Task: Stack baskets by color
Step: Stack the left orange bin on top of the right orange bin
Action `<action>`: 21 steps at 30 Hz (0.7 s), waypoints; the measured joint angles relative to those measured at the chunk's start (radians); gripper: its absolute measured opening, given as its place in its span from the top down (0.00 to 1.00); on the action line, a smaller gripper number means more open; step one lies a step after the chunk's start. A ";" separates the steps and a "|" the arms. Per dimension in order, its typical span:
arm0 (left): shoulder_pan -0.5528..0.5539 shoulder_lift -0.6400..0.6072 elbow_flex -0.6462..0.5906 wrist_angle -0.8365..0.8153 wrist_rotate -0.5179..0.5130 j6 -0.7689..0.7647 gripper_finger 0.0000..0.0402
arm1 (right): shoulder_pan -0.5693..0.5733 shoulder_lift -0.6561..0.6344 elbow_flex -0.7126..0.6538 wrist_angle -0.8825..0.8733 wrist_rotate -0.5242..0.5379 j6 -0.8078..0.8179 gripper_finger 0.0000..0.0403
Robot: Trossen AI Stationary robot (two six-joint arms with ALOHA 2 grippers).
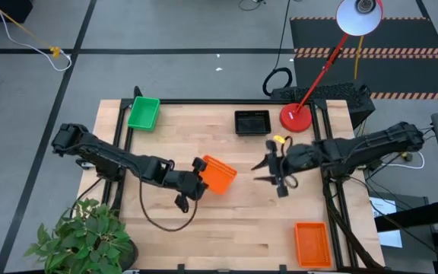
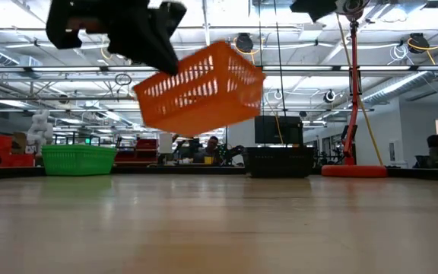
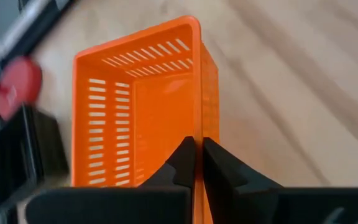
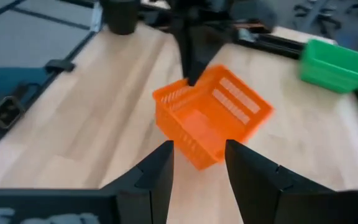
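My left gripper (image 1: 198, 170) is shut on an orange basket (image 1: 220, 174) and holds it above the middle of the table. In the low view the basket (image 2: 200, 87) hangs tilted, clear of the tabletop. My right gripper (image 1: 265, 172) stands open a little to the basket's right, pointing toward it with nothing between its fingers (image 4: 197, 163). A second orange basket (image 1: 312, 243) sits at the near right corner. A green basket (image 1: 143, 113) rests at the far left and a black one (image 1: 252, 122) at the far middle. My left gripper pinches one slotted side wall of the orange basket (image 3: 199, 124) at the end nearest the wrist, with one finger inside the basket and one outside. The fingers come slanting down from the table's left and lie along that wall. The basket is lifted clear and tilted.
A red round lamp base (image 1: 296, 117) stands beside the black basket at the far right, its arm leaning off over the far edge. A cable loop (image 1: 166, 217) hangs under my left arm. A potted plant (image 1: 82, 240) is at the near left corner.
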 joint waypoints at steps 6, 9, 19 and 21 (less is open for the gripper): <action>-0.058 0.003 0.000 0.115 0.001 0.136 0.98 | 0.100 0.132 0.125 -0.012 0.087 0.031 0.65; -0.084 0.009 0.000 0.172 0.001 0.183 0.97 | 0.142 0.189 0.175 -0.042 0.183 0.068 0.65; -0.147 0.084 0.045 0.272 -0.002 0.256 0.97 | 0.175 0.286 0.239 -0.067 0.289 0.173 0.65; -0.152 0.133 0.091 0.250 -0.003 0.264 0.95 | 0.169 0.288 0.246 -0.059 0.290 0.198 0.65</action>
